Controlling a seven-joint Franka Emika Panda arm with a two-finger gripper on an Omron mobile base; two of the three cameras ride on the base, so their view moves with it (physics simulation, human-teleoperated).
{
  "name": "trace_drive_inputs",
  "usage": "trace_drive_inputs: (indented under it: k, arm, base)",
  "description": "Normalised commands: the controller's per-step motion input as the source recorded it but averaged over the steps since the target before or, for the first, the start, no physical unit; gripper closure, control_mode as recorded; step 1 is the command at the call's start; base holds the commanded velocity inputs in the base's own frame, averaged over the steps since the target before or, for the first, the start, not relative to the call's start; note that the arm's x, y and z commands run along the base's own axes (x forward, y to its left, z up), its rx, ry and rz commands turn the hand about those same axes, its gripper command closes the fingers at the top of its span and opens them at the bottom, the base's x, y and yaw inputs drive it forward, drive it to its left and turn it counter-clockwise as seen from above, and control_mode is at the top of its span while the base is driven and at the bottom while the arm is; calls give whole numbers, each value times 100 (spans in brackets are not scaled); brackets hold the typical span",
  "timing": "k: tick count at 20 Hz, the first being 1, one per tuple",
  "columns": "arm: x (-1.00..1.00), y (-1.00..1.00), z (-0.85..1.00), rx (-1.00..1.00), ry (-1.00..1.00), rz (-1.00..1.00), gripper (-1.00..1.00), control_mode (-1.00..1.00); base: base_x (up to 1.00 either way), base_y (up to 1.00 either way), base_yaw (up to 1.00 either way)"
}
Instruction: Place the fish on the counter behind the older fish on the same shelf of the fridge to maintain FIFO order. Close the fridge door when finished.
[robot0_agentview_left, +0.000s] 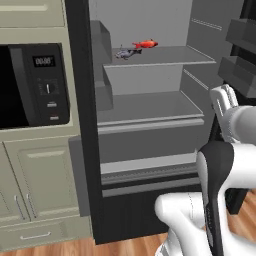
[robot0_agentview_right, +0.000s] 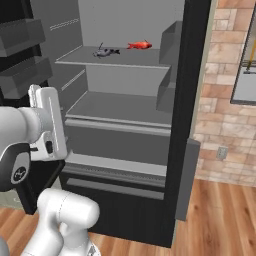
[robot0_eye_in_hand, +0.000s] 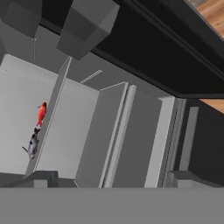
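The fridge (robot0_agentview_left: 150, 135) stands open. On its top shelf (robot0_agentview_left: 170, 56) the orange-red fish (robot0_agentview_left: 145, 44) lies behind the grey-silver older fish (robot0_agentview_left: 127, 53). Both also appear in the right base view, the fish (robot0_agentview_right: 139, 45) behind the older fish (robot0_agentview_right: 106, 52) on the shelf (robot0_agentview_right: 125, 59). The hand view, rolled sideways, has the fish (robot0_eye_in_hand: 41, 113) and the older fish (robot0_eye_in_hand: 33, 145) small and far off. My gripper (robot0_eye_in_hand: 113, 181) is open and holds nothing, out in front of the fridge, well below and short of the top shelf. The counter is out of view.
Fridge doors with inner bins (robot0_agentview_left: 240, 50) (robot0_agentview_right: 20, 45) stand open on both sides of my arm. A black microwave (robot0_agentview_left: 35, 85) sits in pale cabinets to the left. A brick wall (robot0_agentview_right: 225, 100) is on the right, over a wood floor (robot0_agentview_right: 220, 220). Lower shelves (robot0_agentview_left: 145, 107) are bare.
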Motion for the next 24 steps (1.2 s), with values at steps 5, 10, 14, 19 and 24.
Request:
trace_drive_inputs:
  k: [5,10,14,19,24]
  arm:
    - [0,0,0,0,0,0,-100,100]
    - [0,-5,-4,0,0,0,-100,-100]
    - [0,-78,-6,11,-5,0,-100,-100]
    - [-11,-100,-4,32,-16,0,-100,-100]
    - [-14,-100,-11,30,-26,1,-100,-100]
  base:
    - [0,-9,0]
    - [0,-3,0]
    - [0,0,0]
    - [0,0,0]
    - [0,0,0]
